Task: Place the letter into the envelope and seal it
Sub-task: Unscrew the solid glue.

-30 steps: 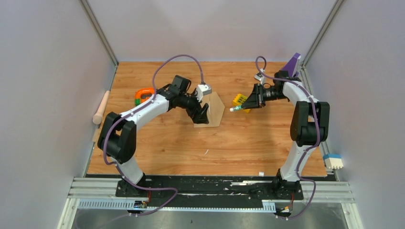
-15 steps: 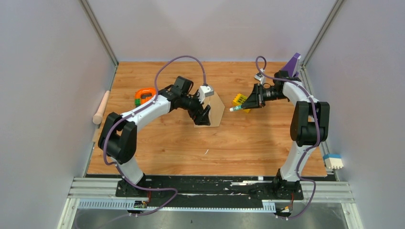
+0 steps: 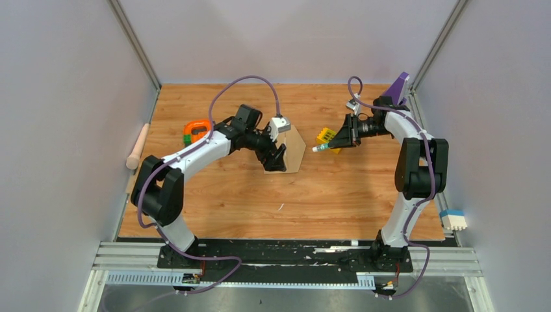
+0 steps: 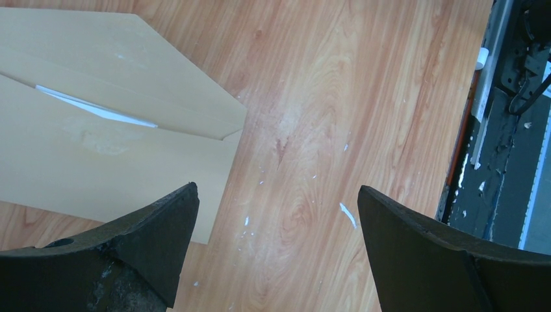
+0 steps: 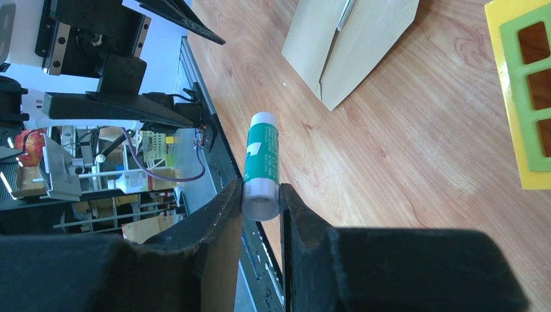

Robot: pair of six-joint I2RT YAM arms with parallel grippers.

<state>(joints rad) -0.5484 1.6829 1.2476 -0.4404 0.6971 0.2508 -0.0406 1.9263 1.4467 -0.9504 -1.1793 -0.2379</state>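
The tan envelope (image 3: pixel 294 148) lies flat mid-table with its pointed flap open. A thin white sliver of the letter (image 4: pixel 97 108) shows at the envelope's (image 4: pixel 97 162) mouth; the rest is inside. My left gripper (image 3: pixel 278 158) hovers open over the envelope's near edge, with only bare wood between its fingers (image 4: pixel 156 227). My right gripper (image 3: pixel 338 144) is shut on a green and white glue stick (image 5: pixel 261 166), held out above the table to the right of the envelope (image 5: pixel 351 39), white tip (image 3: pixel 316 149) pointing at it.
A yellow and green block (image 3: pixel 326 136) lies under the right gripper. An orange and green ring toy (image 3: pixel 195 130) sits far left, a wooden pin (image 3: pixel 138 146) at the left edge, a purple wedge (image 3: pixel 397 86) at the back right. White scraps dot the wood.
The left arm's elbow and wrist have shifted slightly; its open gripper stays over the envelope. The right arm holds the glue stick still.
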